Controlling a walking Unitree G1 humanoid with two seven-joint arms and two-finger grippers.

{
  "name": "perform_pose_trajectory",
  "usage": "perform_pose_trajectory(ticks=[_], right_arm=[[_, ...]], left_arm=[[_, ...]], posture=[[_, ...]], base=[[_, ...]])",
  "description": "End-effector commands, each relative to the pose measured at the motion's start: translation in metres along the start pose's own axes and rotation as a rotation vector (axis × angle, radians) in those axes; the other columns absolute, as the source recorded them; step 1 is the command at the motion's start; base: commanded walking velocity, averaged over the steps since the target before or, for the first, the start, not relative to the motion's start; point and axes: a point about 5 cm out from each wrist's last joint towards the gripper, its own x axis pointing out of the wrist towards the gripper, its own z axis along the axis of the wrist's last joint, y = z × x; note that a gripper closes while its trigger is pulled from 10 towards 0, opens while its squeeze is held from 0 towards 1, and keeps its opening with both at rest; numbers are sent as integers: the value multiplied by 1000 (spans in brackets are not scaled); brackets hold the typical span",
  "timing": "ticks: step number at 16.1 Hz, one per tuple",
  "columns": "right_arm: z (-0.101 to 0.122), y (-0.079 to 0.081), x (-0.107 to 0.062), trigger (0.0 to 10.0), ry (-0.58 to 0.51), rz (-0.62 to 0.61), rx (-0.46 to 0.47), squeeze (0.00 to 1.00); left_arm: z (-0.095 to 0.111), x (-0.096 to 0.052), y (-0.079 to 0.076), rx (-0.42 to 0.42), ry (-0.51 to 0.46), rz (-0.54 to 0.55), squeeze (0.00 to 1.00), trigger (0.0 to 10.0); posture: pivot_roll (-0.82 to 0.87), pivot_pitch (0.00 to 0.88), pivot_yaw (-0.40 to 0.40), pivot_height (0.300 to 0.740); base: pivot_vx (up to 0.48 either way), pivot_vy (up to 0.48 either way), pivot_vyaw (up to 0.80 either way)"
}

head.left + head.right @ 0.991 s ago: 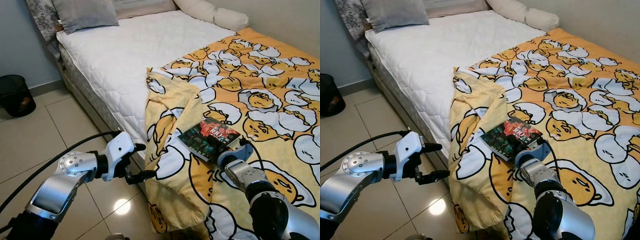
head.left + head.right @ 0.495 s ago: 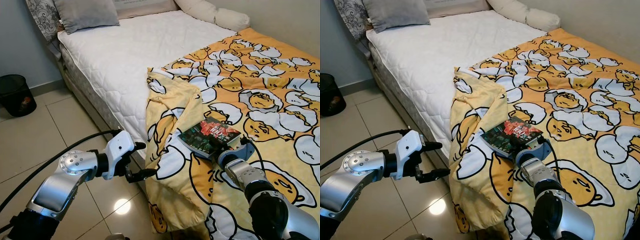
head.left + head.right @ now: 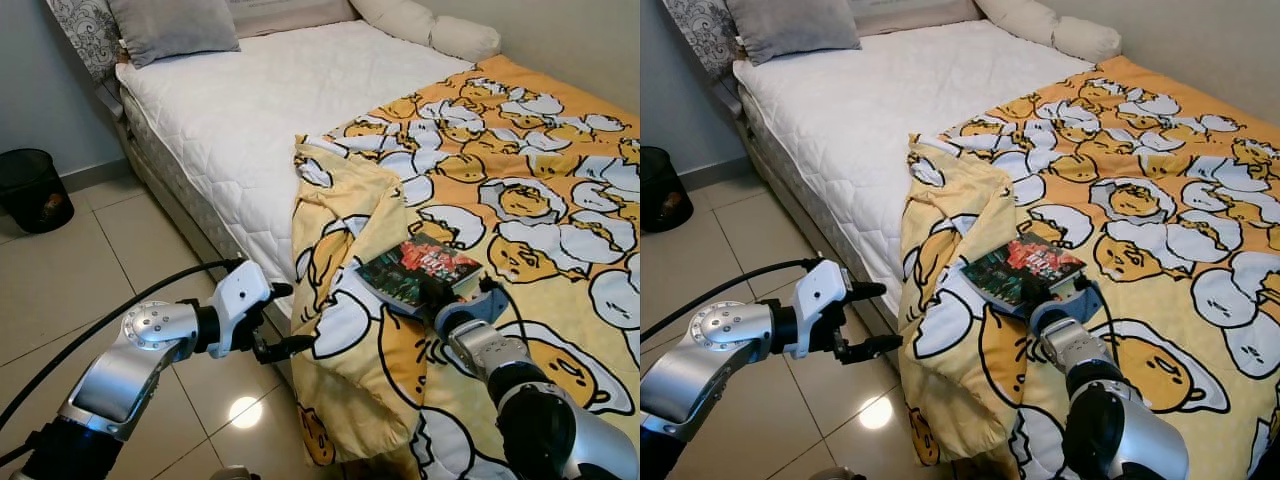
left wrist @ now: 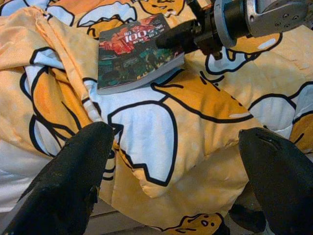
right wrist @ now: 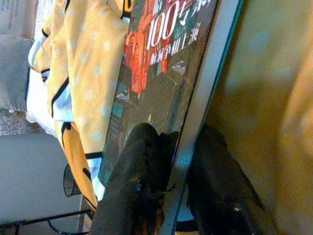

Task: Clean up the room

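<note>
Our right claw [image 5: 171,161] pinches the edge of the book [image 3: 420,272], which lies on the egg-print yellow blanket [image 3: 520,200] covering the bed [image 3: 250,100]; our left claw [image 3: 280,320] hovers wide open beside the blanket's hanging corner

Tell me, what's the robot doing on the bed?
The robot is tidying up. Its right gripper has closed its fingers on the edge of a book, one on the cover and one underneath. The book lies on the yellow egg blanket on the bed. The left gripper hangs open beside the blanket's drooping edge, holding nothing.
</note>
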Motion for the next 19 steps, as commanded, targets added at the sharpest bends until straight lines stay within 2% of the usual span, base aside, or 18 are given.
perform_pose_trajectory(ticks=[1,4,7,8,9,10,11,12,13,15,16,17,19], right_arm=[[3,5,1,0,-13,12,-23,0],[2,6,2,0,-22,19,-50,0],[15,11,0,0,-66,81,-22,0],[25,13,-3,0,-87,138,-44,0],[36,18,-7,0,-113,212,-88,0],[38,20,-8,0,-123,230,-99,0],[44,24,-11,0,-166,257,-132,0],[55,35,-20,0,-269,296,-170,0],[64,48,-35,0,-420,304,-265,0],[62,57,-45,0,-491,305,-383,0],[51,62,-52,1137,-528,273,-565,0],[44,63,-55,10000,-531,258,-626,0],[25,66,-71,10000,-600,221,-828,0]], left_arm=[[1,2,0,19,5,2,1000,10000],[2,3,1,20,-2,19,1000,10000],[4,0,2,-1,-48,87,1000,10000],[9,-3,2,-23,-97,138,1000,10000],[10,-7,2,-41,-120,195,1000,10000],[9,-7,2,-43,-120,207,1000,10000],[8,-8,2,-44,-117,243,1000,10000],[6,-10,4,-50,-111,327,1000,10000],[7,-13,7,-52,-124,455,1000,10000],[6,-16,8,-63,-120,537,1000,10000],[3,-19,8,-81,-129,623,1000,10000],[1,-21,8,-79,-126,666,1000,10000],[-5,-24,7,-81,-112,759,1000,10000]], posture=[[15,0,-43,740],[22,0,-44,740],[25,0,-48,740],[8,0,-37,740],[-14,0,-22,740],[-19,0,-17,740],[-31,0,-6,740],[-38,0,0,740],[-43,0,6,740],[-37,0,6,740],[-45,0,10,740],[-51,0,9,740],[-57,0,-2,740]], base=[[0,0,0],[0,0,0],[0,0,0],[0,0,0],[0,0,0],[0,0,0],[0,0,0],[0,0,0],[0,0,0],[0,0,0],[0,0,0],[0,0,0],[0,0,0]])
